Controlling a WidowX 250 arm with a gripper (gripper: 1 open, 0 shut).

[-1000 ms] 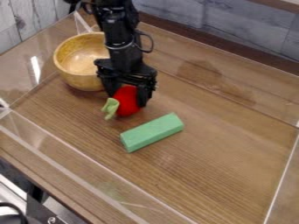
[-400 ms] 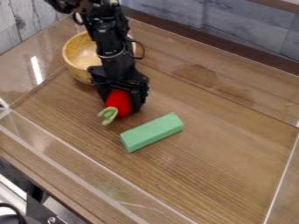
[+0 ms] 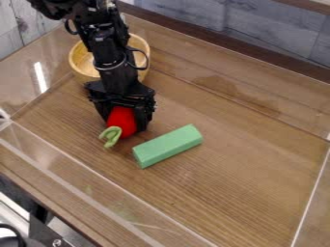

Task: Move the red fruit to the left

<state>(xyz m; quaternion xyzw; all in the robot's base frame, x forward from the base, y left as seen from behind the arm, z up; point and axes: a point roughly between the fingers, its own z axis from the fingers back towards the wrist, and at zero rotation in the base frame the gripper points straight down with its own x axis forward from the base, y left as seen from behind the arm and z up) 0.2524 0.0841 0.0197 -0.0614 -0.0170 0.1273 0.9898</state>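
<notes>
The red fruit (image 3: 123,122) lies on the wooden table, its pale green cap (image 3: 110,137) pointing toward the front left. My gripper (image 3: 123,125) points straight down over it, low at the table. The black fingers (image 3: 146,114) are closed on either side of the fruit, gripping it. The jaws are closed on the fruit, and it is held between the fingers. The arm hides the fruit's top.
A green rectangular block (image 3: 168,145) lies just right of the fruit. A wooden bowl (image 3: 77,60) sits behind the arm at the back left. Clear plastic walls (image 3: 39,145) ring the table.
The gripper has slid toward the left and front, and the red fruit has moved with it between the fingers, away from the green block. The jaws stayed closed on the fruit.
</notes>
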